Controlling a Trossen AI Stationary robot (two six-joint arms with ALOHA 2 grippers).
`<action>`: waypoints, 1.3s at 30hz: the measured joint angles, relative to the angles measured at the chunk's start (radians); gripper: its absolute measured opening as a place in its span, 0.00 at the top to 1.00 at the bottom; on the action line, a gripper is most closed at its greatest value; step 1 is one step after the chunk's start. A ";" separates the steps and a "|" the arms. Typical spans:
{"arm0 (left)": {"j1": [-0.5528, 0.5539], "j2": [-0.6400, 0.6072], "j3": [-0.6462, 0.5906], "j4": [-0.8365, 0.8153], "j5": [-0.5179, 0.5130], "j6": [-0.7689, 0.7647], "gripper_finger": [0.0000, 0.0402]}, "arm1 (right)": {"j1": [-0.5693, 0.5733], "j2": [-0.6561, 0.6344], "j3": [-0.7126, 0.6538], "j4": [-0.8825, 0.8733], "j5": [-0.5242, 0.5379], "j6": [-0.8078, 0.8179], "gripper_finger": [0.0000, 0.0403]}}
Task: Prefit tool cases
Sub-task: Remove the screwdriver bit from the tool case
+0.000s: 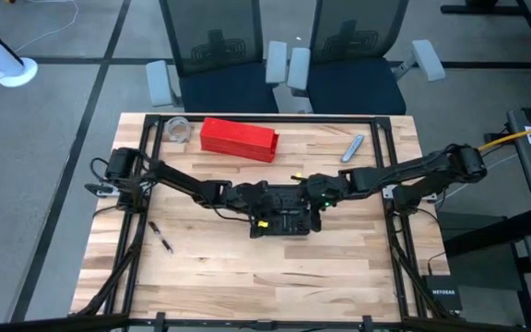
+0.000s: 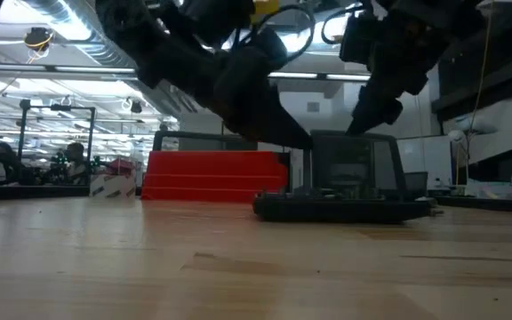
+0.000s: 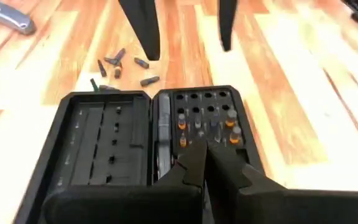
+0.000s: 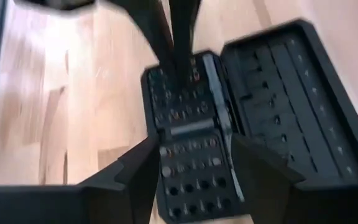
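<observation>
Left claw (image 3: 204, 163) together, over open case (image 3: 148, 134); right claw (image 4: 188, 163) apart. Advice: lower right slow, straddling socket half.

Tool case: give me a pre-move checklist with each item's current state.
1. Tool case lies open and flat on the table: ok.
2. Left pincer shut, tips over the socket half: ok.
3. Right pincer open, straddling the socket half: ok.
4. Bits seated in the sockets: some orange-collared ones are in, several sockets empty: not ok.
5. Loose bits lie on the table beyond the case: not ok.
6. Whether the left pincer holds a bit: cannot tell.
</observation>
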 joint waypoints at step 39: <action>-0.043 0.050 0.000 -0.072 -0.003 -0.013 1.00 | 0.182 0.277 0.165 -0.182 0.114 -0.147 0.81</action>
